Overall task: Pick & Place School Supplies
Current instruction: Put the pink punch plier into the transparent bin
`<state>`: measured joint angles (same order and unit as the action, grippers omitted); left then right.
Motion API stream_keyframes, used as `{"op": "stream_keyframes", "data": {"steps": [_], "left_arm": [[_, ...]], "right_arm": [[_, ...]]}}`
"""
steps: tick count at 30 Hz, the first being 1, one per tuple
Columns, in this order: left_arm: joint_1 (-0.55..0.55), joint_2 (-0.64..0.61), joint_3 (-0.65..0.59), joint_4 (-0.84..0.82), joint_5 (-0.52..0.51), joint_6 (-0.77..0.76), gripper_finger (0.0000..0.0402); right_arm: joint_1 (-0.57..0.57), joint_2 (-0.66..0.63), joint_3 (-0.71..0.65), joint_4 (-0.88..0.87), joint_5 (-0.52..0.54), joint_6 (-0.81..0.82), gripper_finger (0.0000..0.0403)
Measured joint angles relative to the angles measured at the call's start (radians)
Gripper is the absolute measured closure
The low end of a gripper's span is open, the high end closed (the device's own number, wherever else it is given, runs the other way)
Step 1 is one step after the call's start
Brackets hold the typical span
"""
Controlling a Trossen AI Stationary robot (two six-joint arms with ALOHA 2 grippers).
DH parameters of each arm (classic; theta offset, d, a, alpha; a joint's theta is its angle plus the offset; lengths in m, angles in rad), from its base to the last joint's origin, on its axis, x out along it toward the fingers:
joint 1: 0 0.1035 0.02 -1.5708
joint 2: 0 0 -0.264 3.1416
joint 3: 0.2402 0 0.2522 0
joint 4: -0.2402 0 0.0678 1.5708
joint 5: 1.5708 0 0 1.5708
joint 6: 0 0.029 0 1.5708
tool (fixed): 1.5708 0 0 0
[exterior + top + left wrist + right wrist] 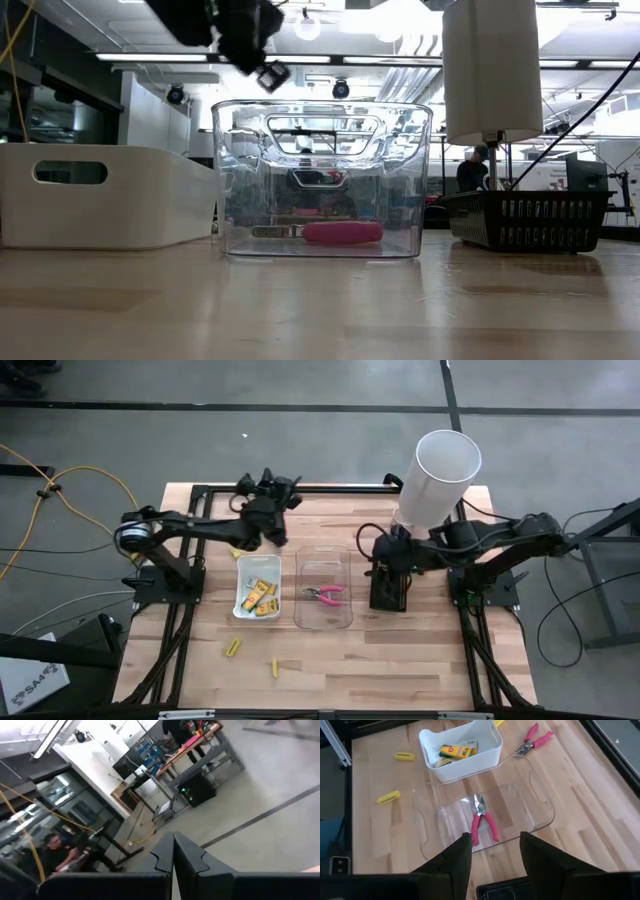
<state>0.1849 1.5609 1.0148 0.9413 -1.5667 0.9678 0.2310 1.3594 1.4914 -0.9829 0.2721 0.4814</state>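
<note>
Yellow boxes (259,596) lie in the white tray (241,579), one pair of pliers (326,593) in the clear tray (325,622). Two yellow sticks (233,648) remain near. Left gripper (272,532) shut, empty; right gripper (492,850) open, empty.

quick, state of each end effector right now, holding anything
Left end effector: shut, nothing visible between its fingers.
Right end effector: open, empty, to the right of the clear tray.

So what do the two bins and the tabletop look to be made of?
The clear bin looks like glossy transparent plastic: the pliers and the wood grain show through it. The white bin seems to be opaque moulded plastic with smooth walls and rounded corners. The tabletop looks like light wooden planks with visible seams.
</note>
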Motion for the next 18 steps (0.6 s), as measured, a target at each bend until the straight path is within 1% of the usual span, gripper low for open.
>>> {"op": "stream_keyframes", "data": {"steps": [3, 5, 8, 11, 14, 16, 18], "left_arm": [[-0.024, 0.050, 0.120, 0.063, 0.048, 0.050, 0.0401], [-0.050, 0.069, 0.189, 0.061, 0.082, 0.062, 0.0401], [-0.105, 0.073, 0.251, 0.004, 0.152, 0.063, 0.0401], [-0.167, 0.069, 0.299, -0.076, 0.255, 0.054, 0.0401], [-0.217, 0.068, 0.378, -0.234, 0.370, 0.012, 0.0401], [-0.229, 0.067, 0.446, -0.412, 0.451, -0.050, 0.0401], [-0.222, 0.062, 0.518, -0.635, 0.554, -0.157, 0.0401]], "right_arm": [[0.012, 0.000, 0.000, -0.001, 0.015, 0.017, 0.0245], [0.018, 0.000, 0.000, -0.004, 0.029, 0.019, 0.0245], [0.032, 0.000, 0.000, -0.013, 0.043, 0.033, 0.0245], [0.042, 0.000, 0.000, -0.039, 0.044, 0.057, 0.0245], [0.053, 0.000, 0.000, -0.066, 0.056, 0.096, 0.0245], [0.067, 0.000, 0.000, -0.083, 0.069, 0.124, 0.0245], [0.085, 0.000, 0.000, -0.096, 0.076, 0.151, 0.0245]]}}
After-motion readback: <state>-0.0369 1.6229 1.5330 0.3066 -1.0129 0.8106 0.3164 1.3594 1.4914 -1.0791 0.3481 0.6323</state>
